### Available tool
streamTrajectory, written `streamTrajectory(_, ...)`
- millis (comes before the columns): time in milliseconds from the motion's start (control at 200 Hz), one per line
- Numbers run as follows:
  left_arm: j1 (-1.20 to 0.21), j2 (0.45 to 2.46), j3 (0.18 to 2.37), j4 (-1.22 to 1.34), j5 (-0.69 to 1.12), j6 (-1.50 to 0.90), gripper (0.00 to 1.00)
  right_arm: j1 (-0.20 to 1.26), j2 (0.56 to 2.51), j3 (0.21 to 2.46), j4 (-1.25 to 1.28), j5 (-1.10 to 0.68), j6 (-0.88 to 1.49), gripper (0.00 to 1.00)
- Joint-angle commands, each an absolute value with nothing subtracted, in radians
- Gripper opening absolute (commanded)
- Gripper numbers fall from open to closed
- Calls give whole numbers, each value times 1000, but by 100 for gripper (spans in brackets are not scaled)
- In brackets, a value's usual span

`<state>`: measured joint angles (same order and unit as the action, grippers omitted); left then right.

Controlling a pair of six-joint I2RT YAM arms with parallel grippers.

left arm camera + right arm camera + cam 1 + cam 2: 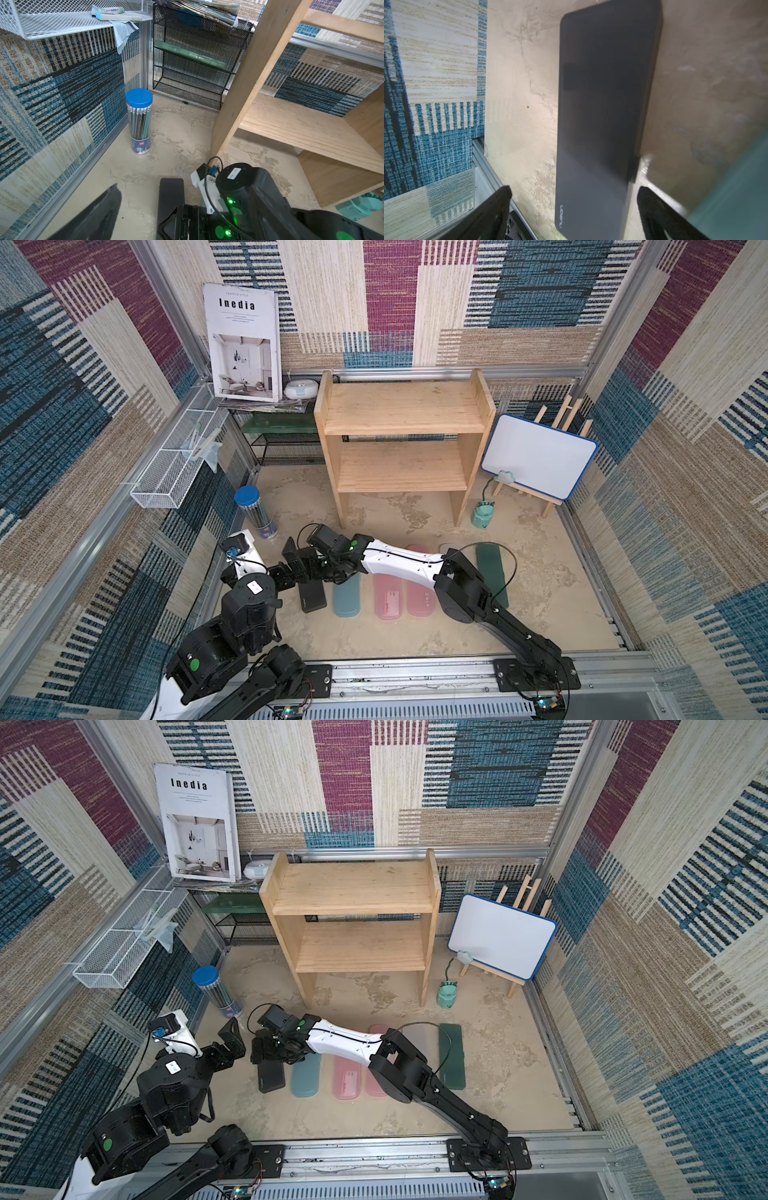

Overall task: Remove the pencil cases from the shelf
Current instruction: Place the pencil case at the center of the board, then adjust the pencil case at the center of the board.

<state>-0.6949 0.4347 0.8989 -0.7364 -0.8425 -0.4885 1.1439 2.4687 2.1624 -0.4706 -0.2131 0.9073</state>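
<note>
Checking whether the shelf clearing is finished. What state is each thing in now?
shelf: both tiers bare.
black case: flat on table.
light blue case: flat on table.
labelled pink case: flat on table.
plain pink case: flat on table.
frosted clear case: flat, partly hidden.
dark green case: flat on table.
right gripper: open, over black case.
left gripper: open, empty.
pencil cylinder: upright, capped.

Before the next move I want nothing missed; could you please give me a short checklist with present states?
1. Shelf, both tiers free of cases: ok.
2. On the table: black case, light blue case, labelled pink case, second pink case, dark green case: ok.
3. Frosted case on the table, largely behind the right arm: ok.
4. Right gripper open, jaws either side of the flat-lying black case: ok.
5. Left gripper open and empty: ok.
6. Clearance between the two grippers: cannot tell.
</note>
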Motion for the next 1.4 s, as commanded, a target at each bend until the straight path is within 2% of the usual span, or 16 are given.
streamTrajectory(0,-693,440,908,-754,-873,-502,99,1144,2398,2106,-383,-164,879,99)
streamTrajectory(426,-693,445,900,-748,-875,-517,99,1166,2378,2003,-411,-205,888,97)
streamTrajectory(977,-692,442,903,-758,-880,-517,99,1190,2467,2093,-383,-365,899,97)
streamTrajectory(1197,-692,445,900,-753,-879,-519,99,1186,2385,2073,-417,-290,843,99)
streamTrajectory(1397,-693,481,885,-703,-860,-503,99,1131,2189,1902,-395,-228,723,100)
